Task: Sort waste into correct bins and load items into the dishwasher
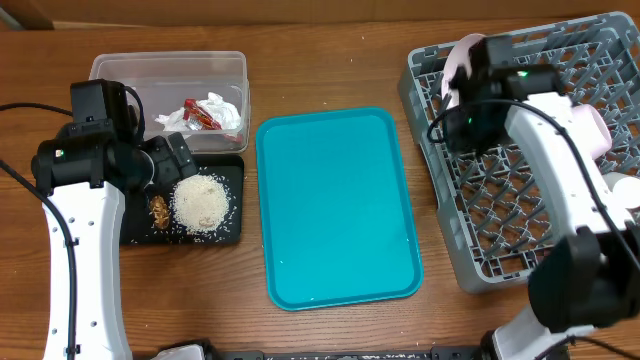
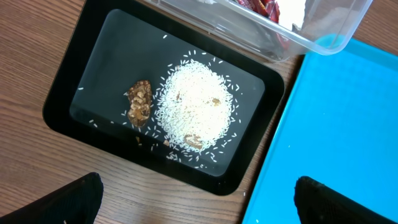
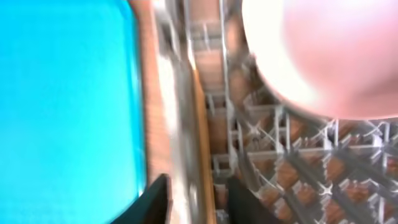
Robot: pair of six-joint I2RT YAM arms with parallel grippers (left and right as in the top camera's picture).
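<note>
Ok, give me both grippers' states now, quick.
Left gripper: open, empty, above the black tray.
Right gripper: open, nothing between its jaws, over the dish rack.

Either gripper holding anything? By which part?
Nothing held. Left gripper open over the black tray; right gripper open at the edge of the dish rack.

Worktop (image 1: pixel 330 50): brown wood grain.
Teal tray (image 1: pixel 338 205): plain teal, glossy.
Black tray (image 2: pixel 62 112): glossy black.
Rice (image 2: pixel 196 102): white, few tan flecks.
Scrap (image 2: pixel 138 102): brown, mottled tan.
Tub (image 1: pixel 170 68): clear.
Napkin (image 1: pixel 222 110): white.
Wrapper (image 1: pixel 200 116): red, shiny.
Rack (image 1: pixel 500 230): grey, square lattice floor, brown wood showing through.
Dish (image 1: pixel 456 62) in rack: white, pinkish cast.
Arms (image 1: pixel 85 260): white, black joints.
</note>
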